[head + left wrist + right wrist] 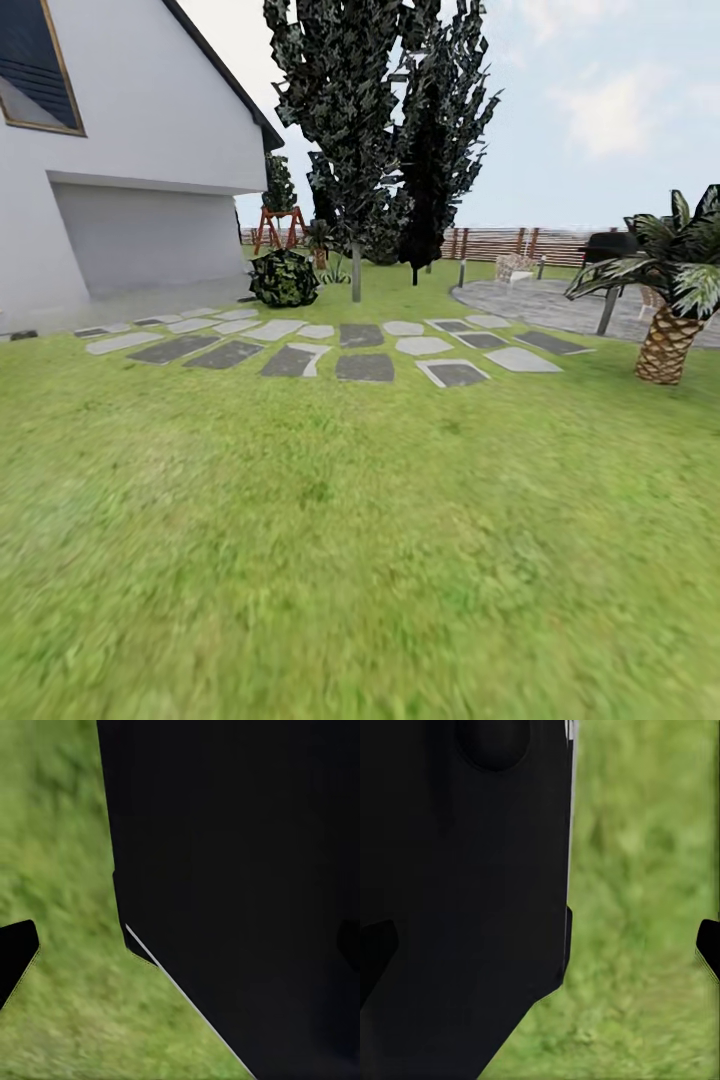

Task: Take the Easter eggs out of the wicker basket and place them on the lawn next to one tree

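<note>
I am crossing the mottled green lawn (350, 540) in search of the basket and eggs, so I should scan slowly. Mid-frame lies a path of grey stepping stones (365, 365); a thin pale-trunked tree (355, 270) stands beyond, a palm (668, 340) at right. Whether my grippers are open or closed, I cannot tell.

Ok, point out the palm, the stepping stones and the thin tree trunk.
palm (667, 345), head view, its scaly trunk.
stepping stones (365, 367), head view, a dark slab.
tree (356, 270), head view, the pale lower trunk.
</note>
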